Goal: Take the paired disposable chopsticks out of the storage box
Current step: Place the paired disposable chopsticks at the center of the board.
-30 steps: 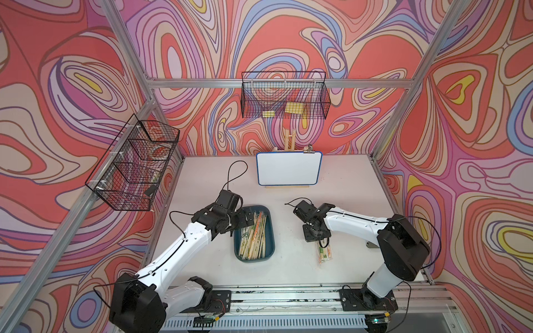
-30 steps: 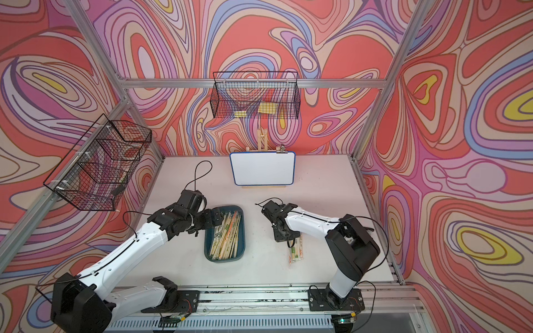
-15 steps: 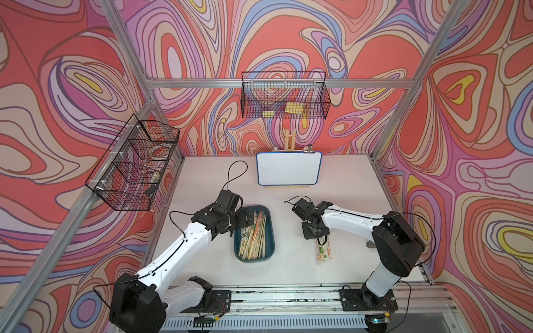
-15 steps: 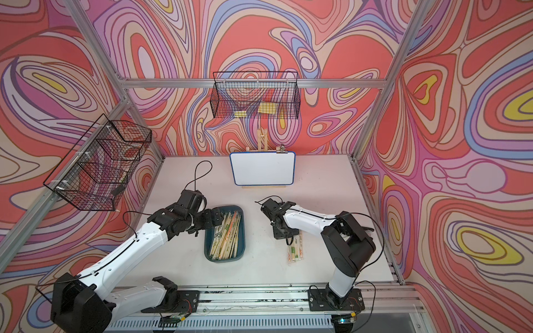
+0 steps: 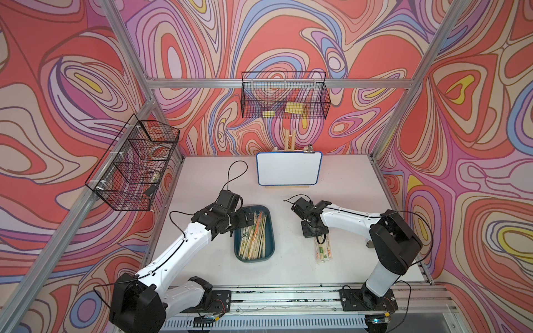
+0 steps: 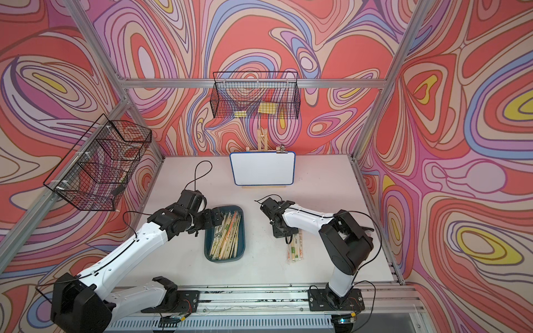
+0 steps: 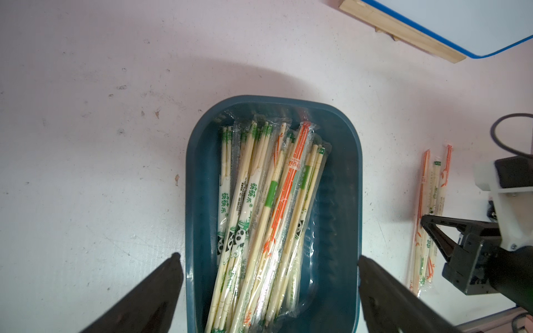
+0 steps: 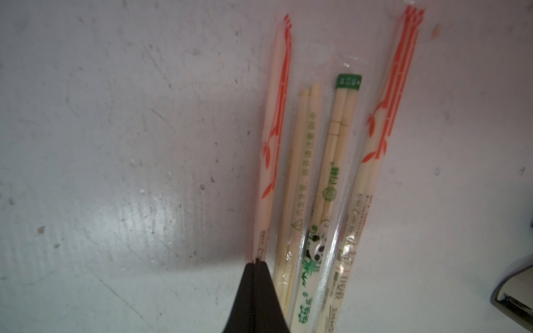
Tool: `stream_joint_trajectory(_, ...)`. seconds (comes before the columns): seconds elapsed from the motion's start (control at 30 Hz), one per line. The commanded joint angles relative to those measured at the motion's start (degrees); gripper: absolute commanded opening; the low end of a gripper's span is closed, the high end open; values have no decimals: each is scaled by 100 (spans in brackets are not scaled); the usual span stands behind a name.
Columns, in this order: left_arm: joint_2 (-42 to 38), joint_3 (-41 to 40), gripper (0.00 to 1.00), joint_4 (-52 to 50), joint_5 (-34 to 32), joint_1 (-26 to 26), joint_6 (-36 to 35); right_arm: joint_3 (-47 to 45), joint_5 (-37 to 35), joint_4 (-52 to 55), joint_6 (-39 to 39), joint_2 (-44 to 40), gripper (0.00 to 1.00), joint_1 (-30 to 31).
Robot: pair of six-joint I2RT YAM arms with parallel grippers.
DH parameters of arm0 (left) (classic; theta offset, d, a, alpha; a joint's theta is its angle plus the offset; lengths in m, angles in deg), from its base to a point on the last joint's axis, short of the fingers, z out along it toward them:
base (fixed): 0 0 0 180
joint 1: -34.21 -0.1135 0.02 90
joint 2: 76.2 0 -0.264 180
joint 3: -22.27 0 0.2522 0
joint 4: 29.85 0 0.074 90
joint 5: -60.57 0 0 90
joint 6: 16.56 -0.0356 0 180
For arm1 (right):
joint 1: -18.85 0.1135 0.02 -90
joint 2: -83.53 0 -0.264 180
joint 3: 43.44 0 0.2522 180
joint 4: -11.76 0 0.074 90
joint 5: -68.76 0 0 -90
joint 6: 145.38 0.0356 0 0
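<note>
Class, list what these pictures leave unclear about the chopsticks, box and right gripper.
- Left wrist view: the picture's edge cuts off the storage box and its chopstick pairs; lower pairs hide under upper ones.
- Right wrist view: the shut right gripper covers the orange-printed sleeve's end; pinched or merely touching, unclear.
- Top views: print on the table pairs too small to read.

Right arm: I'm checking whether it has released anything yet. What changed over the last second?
The right arm shifted slightly toward the storage box; the right gripper stayed shut, tips at the end of an orange-printed pair. Nothing was taken or let go. The left gripper stayed open over the box; boxed chopsticks and the laid-out pairs lay unmoved.
</note>
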Motion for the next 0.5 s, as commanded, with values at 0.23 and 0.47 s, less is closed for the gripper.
stream_joint_trajectory(0.23,-56,92,100,-124,-100,36,-50,261,-101,170,-40,-205,31,-39)
stream_joint_trajectory(0.47,-154,30,100,-184,-309,30,-11,438,272,185,12,-682,36,-39)
